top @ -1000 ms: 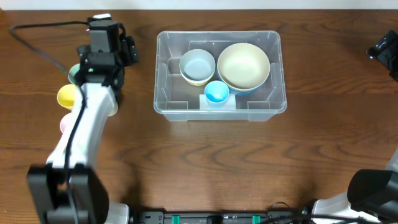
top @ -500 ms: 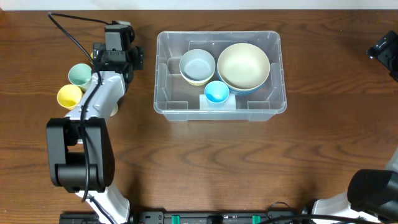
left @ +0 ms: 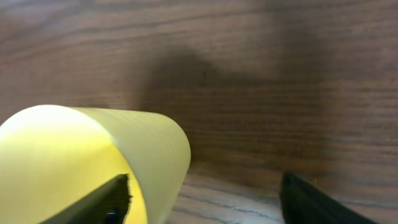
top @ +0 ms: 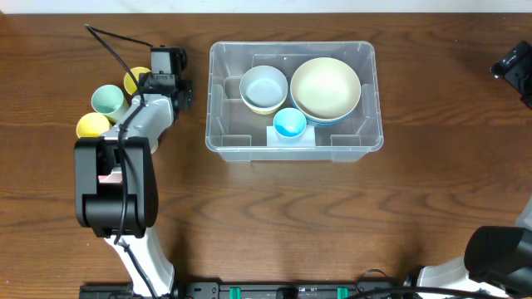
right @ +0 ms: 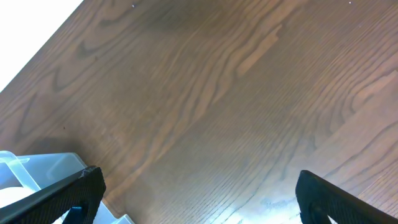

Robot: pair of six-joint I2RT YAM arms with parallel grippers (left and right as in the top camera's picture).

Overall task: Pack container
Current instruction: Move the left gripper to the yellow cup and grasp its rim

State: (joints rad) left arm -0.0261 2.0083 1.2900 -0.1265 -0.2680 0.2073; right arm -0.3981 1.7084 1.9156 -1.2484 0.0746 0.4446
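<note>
The container [top: 218, 100] is a clear rectangular bin at the table's middle. It holds a pale blue bowl [top: 263, 87], a large cream bowl [top: 325, 87] and a small blue cup [top: 289, 122]. My left gripper [top: 169, 68] is just left of the container, next to a yellow cup [top: 133, 80]. In the left wrist view the gripper [left: 208, 200] is open. Its left finger is at the mouth of the yellow cup [left: 93, 149] and the cup's wall lies between the fingers. My right gripper [right: 205, 199] is open and empty over bare table, with the container's corner [right: 37, 165] at its lower left.
A green cup [top: 107, 100] and a second yellow cup [top: 92, 125] stand left of my left arm. The right arm [top: 513, 66] is at the far right edge. The table's back edge runs along the top.
My left arm has swung right and drawn back toward its base. The gripper has moved closer to the container, uncovering the green cup and the yellow cup beside it. The right arm is still.
</note>
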